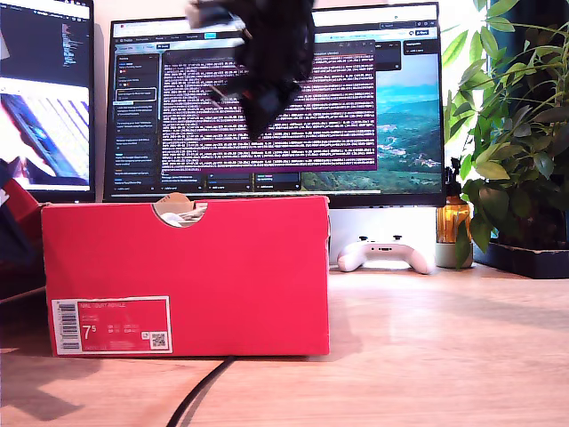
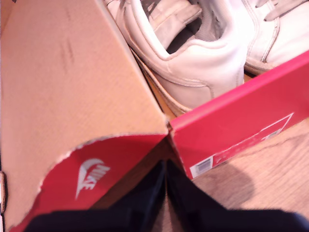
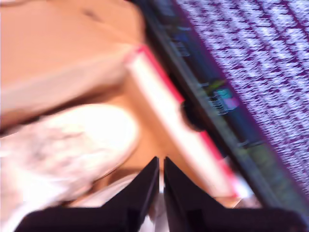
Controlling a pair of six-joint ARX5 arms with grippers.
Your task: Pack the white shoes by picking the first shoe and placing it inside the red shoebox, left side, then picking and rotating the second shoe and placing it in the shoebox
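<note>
Both tools read as pinched narrow and empty. My first tool [image 2: 165,169] has its dark jaws nearly meeting over the near corner of the red shoebox [image 2: 231,125], where the red end wall meets the brown inner face of the raised lid flap [image 2: 67,77]. My second tool [image 3: 161,166] is likewise almost closed, hanging above the box interior close to the far wall, with the monitor [image 3: 251,58] just beyond. The white shoes [image 2: 193,53] lie inside the box already — from my first tool they sit ahead and below, past the red wall, side by side, with their long axes running along the box's length and one padded heel nearest that corner. My first wrist view is the clear one; my second wrist view is badly blurred, showing only a pale rounded mass [image 3: 72,145] that I take for a shoe, so neither its heading nor any contact can be read. In the exterior view the shoebox [image 1: 187,276] stands on the bench [image 1: 444,356] toward that view's left, hiding its contents except for a sliver through the finger notch [image 1: 179,211]. A dark, smeared arm [image 1: 258,62] hangs above it — which arm, I cannot tell.
</note>
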